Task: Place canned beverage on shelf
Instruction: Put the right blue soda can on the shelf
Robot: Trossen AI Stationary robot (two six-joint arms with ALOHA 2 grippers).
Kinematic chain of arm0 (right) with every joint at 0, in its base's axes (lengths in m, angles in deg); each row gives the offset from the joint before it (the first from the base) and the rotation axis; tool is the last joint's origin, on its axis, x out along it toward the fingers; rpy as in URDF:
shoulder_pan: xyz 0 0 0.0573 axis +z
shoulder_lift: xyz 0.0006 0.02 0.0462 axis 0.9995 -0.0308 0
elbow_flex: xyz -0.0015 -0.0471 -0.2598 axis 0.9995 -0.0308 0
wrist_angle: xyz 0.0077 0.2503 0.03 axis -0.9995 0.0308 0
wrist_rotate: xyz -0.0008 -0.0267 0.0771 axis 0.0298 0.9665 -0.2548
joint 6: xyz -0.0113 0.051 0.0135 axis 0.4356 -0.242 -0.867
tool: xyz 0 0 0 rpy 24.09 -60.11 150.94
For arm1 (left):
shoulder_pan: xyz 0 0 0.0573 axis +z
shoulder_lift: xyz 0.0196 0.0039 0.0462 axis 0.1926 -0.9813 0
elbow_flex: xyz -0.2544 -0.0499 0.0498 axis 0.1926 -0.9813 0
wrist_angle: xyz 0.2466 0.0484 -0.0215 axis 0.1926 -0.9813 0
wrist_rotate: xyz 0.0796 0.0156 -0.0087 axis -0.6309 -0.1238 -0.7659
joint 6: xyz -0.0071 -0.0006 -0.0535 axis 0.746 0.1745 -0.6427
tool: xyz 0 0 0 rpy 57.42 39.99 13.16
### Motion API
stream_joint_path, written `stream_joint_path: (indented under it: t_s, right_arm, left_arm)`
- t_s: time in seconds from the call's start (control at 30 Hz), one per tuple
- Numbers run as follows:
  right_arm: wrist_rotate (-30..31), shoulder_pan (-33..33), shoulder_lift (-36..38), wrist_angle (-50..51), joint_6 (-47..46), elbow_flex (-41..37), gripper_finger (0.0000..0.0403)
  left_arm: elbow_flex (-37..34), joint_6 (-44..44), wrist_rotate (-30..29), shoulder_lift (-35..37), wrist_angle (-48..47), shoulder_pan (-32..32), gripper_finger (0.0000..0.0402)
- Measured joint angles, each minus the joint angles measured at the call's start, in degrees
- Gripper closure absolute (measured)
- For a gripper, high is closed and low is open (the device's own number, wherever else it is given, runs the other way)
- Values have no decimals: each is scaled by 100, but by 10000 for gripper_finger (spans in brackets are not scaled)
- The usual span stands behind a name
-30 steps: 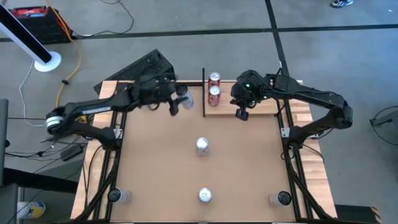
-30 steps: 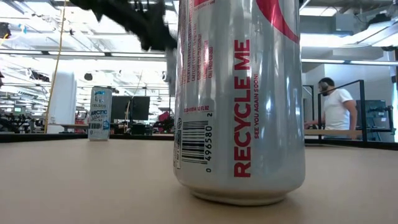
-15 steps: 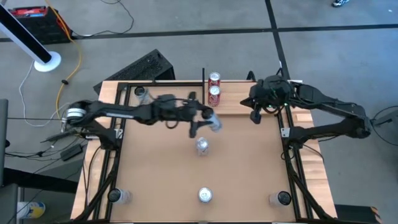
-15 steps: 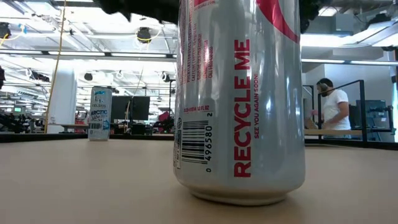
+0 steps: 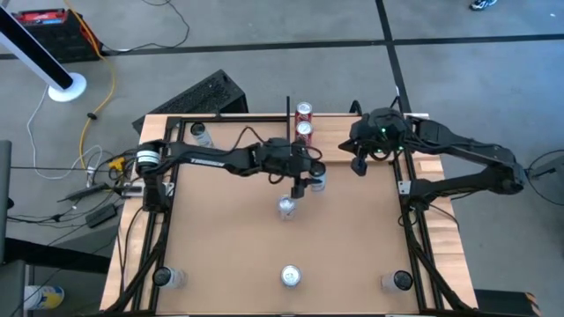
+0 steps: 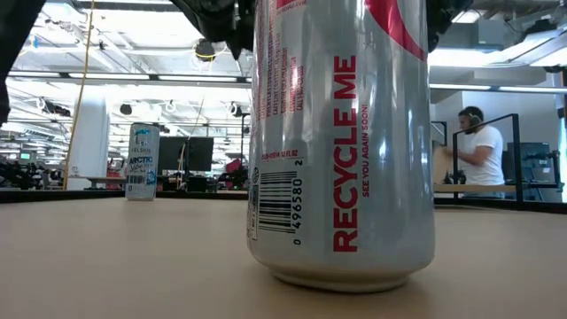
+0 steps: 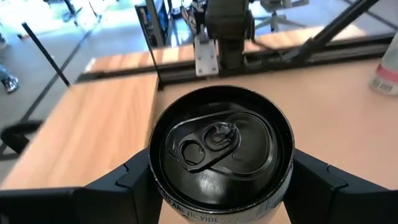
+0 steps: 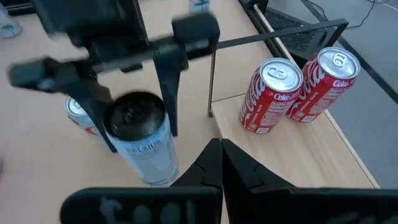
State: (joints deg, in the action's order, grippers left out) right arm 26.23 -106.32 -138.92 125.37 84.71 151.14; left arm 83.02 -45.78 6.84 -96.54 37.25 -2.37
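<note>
1. the left gripper (image 5: 308,183), at centre frame in the high view, is clamped on a black-topped can (image 7: 221,152). the left wrist view shows a finger on each side of it, and the can is held clear of the tabletop (image 5: 229,255).
2. the shelf (image 5: 352,141) lies in the upper centre of the high view, with two red cans (image 5: 303,121) at its left end beside the black upright bar (image 5: 288,132). the held can is near the shelf's front edge, not yet over it.
3. risk: hitting the red cans or the bar. the free board lies to the right of them, so a straight push toward the top of the frame could knock them over.
4. risk: arm contact. the right gripper (image 5: 357,165), fingers pressed together and empty, hangs by the shelf's front edge, just right of the held can.
5. risk: slip or tilt. the fingers appear to hold the can near its top, though grip depth is hard to judge; a jolt could swing it.
6. risk: a silver can (image 5: 286,206) stands just below the gripper in the high view; a low move could tip it.
</note>
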Motion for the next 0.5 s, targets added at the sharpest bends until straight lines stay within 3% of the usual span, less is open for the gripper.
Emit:
stream_joint_path:
  t_s: [0.5]
  right_arm:
    - [2, 2, -106, -37, 14, 0, 381]
  left_arm:
    - [-13, -42, -31, -339, -211, 0, 164]
